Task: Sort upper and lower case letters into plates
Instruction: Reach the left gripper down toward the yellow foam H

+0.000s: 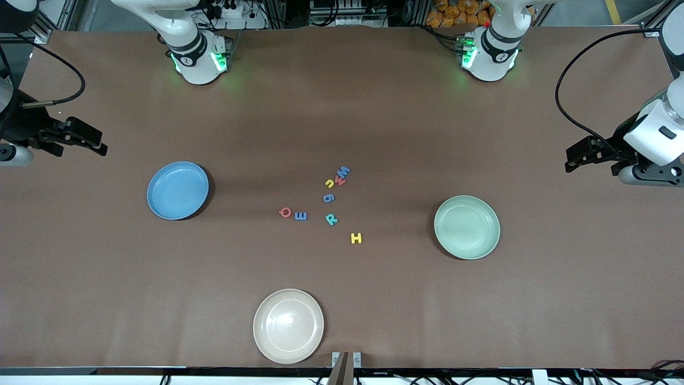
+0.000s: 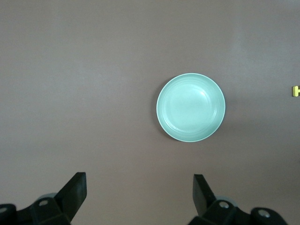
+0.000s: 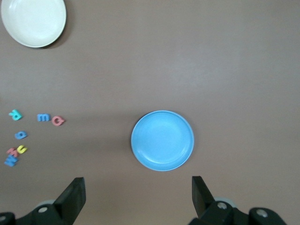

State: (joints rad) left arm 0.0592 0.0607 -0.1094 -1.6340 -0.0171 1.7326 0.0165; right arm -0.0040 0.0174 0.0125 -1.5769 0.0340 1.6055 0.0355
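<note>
Eight small foam letters lie mid-table between the plates: a blue W [image 1: 342,171], a red letter [image 1: 340,179], a yellow u [image 1: 329,183], a blue g [image 1: 328,198], a red Q [image 1: 285,212], a blue m [image 1: 301,216], a teal R [image 1: 331,218] and a yellow H [image 1: 356,238]. The blue plate [image 1: 178,190] and the pale green plate [image 1: 466,226] hold nothing. My right gripper [image 1: 80,145] is open and empty, up in the air at its end of the table, looking down on the blue plate [image 3: 162,140]. My left gripper [image 1: 585,160] is open and empty at its own end, looking down on the green plate [image 2: 191,107].
A cream-white plate [image 1: 288,325] sits empty near the table's front edge, nearer to the camera than the letters. It also shows in the right wrist view [image 3: 33,21]. Bare brown tabletop surrounds the plates.
</note>
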